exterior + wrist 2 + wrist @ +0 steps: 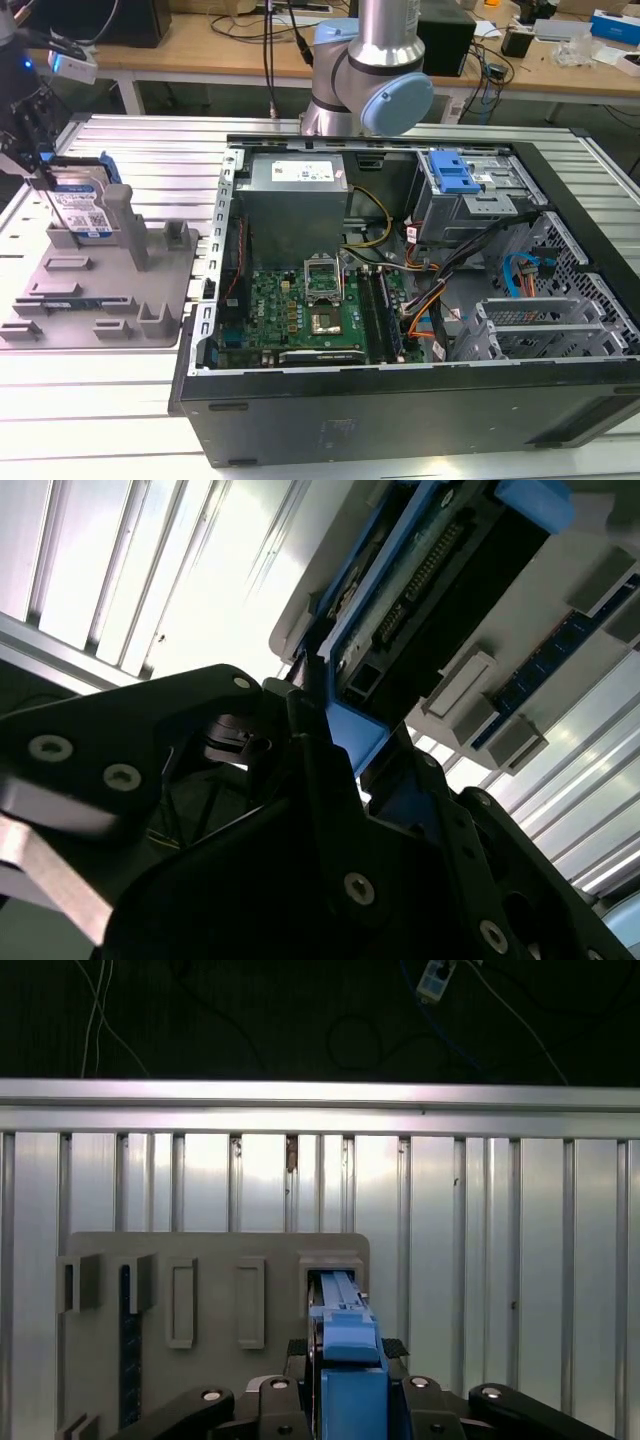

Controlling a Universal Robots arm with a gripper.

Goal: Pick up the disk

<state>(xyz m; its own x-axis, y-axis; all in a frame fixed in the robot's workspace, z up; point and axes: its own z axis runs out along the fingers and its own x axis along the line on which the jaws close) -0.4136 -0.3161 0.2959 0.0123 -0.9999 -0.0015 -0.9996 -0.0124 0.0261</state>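
Observation:
The disk (pixel 82 208) stands on edge in a slot of the grey holder tray (pixel 100 300) at the exterior view's left. Its white-and-blue label faces the camera, and blue rails run along its sides. My gripper (pixel 46 182) comes down on the disk's upper edge from above and is shut on it. In the second wrist view the black fingers (pixel 300 780) clamp the blue rail of the disk (pixel 450 570). In the first wrist view the disk's blue rail (pixel 345 1345) sits squeezed between the pads, above the tray (pixel 210 1250).
An open black computer case (pixel 400 420) takes up the middle and the exterior view's right, holding a motherboard (pixel 300 305), a power supply (pixel 295 185) and a blue-handled drive cage (pixel 455 175). The arm's base (pixel 370 70) rises behind it. The table (pixel 100 400) is ribbed aluminium.

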